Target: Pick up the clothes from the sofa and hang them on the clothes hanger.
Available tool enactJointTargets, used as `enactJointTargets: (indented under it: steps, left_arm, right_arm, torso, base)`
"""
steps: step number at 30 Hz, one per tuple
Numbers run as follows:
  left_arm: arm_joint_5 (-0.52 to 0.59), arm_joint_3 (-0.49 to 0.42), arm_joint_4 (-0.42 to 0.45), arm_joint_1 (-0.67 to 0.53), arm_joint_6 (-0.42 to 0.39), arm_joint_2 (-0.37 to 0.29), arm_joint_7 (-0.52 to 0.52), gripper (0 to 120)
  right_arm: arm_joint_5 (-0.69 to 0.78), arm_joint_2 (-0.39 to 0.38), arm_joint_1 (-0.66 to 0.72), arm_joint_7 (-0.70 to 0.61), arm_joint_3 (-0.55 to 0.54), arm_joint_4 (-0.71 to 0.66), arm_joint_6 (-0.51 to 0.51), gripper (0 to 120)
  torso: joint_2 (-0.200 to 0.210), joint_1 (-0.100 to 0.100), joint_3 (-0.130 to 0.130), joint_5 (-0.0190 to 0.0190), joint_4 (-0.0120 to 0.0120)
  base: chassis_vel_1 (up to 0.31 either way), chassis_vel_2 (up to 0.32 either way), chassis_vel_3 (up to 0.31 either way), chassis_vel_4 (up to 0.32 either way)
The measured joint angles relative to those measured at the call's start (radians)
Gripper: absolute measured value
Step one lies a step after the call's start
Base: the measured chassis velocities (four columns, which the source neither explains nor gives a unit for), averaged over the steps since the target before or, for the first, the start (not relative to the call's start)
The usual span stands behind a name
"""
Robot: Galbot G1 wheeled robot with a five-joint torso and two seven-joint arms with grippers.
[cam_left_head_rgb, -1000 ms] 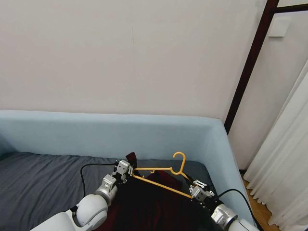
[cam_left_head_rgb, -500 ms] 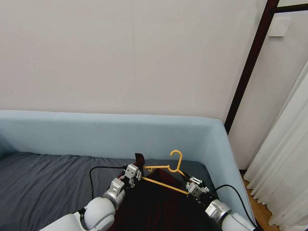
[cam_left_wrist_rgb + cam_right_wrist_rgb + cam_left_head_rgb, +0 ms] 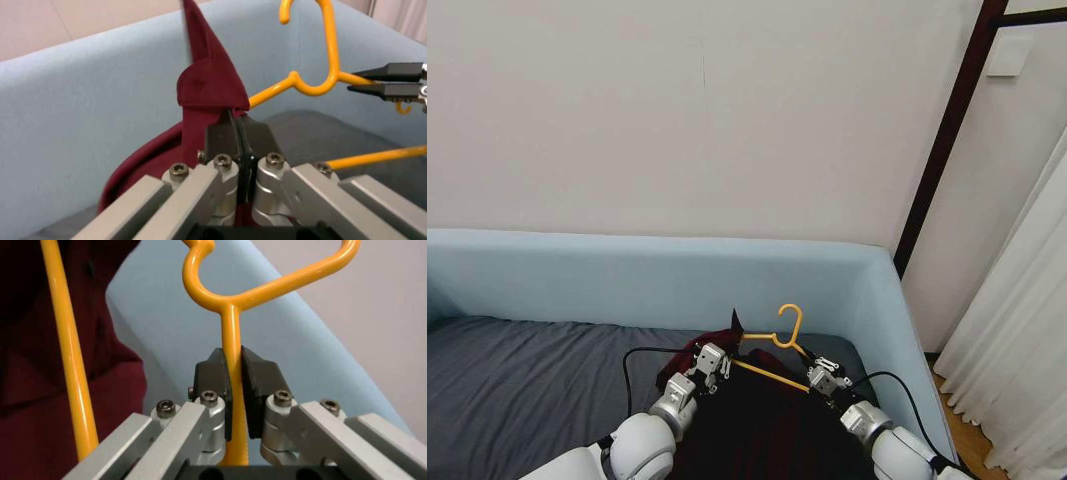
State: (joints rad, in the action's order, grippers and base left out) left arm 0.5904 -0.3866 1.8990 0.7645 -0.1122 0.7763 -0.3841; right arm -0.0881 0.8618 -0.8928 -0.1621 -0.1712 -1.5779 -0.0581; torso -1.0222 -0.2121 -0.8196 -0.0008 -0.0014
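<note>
Wall: I see a plain off-white wall (image 3: pixel 677 120), evenly lit.
Sofa: a pale blue sofa (image 3: pixel 627 280) stands against that wall, with a dark grey seat cushion (image 3: pixel 517 380).
Door frame: a dark brown door frame (image 3: pixel 942 140) on my right, with a small white plate (image 3: pixel 1007 55) beside its top.
Curtain: a white curtain (image 3: pixel 1017 370) at the far right.
Floor: a strip of wooden floor (image 3: pixel 949 400) between sofa and curtain.

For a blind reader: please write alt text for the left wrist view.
The left gripper is shut on a raised fold of the dark red garment before the pale blue sofa. Beyond it, the right gripper holds the yellow hanger, hook up.
</note>
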Motion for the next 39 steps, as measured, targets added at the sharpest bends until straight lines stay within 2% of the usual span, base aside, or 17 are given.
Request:
enactJointTargets:
  steps: [9,18,26,34,39]
  left_arm:
    - [-0.005,0.016,0.018,0.023,-0.002,0.005,-0.018,0]
    - [-0.017,-0.035,-0.037,-0.021,0.000,0.077,-0.021,0]
    - [-0.011,-0.026,-0.060,-0.046,0.000,0.084,-0.021,0]
    - [0.014,-0.022,-0.092,-0.099,-0.003,0.072,-0.022,0]
    - [0.023,-0.047,-0.077,-0.123,-0.009,0.082,-0.022,0]
  right_arm:
    - [0.003,-0.023,-0.009,-0.004,0.034,0.015,0.012,4]
    - [-0.002,0.001,0.001,-0.016,0.001,-0.002,0.038,4]
    - [-0.086,-0.009,-0.001,-0.011,0.004,-0.017,-0.003,4]
    - [-0.084,-0.035,-0.019,-0.008,0.002,-0.068,0.000,4]
    - [-0.096,-0.036,-0.019,-0.004,-0.015,-0.062,0.000,4]
  torso:
    - [0.000,0.000,0.000,0.0000,0.0000]
    - [0.000,0.000,0.000,0.0000,0.0001]
    - [0.000,0.000,0.000,-0.0001,0.0002]
    - [0.000,0.000,0.000,-0.0001,0.0002]
    - [0.000,0.000,0.000,-0.0001,-0.0001]
  base:
    - [0.000,0.000,0.000,0.000]
    - [0.000,0.000,0.000,0.000]
    - [0.000,0.000,0.000,0.000]
    - [0.000,0.000,0.000,0.000]
    - [0.000,0.000,0.000,0.000]
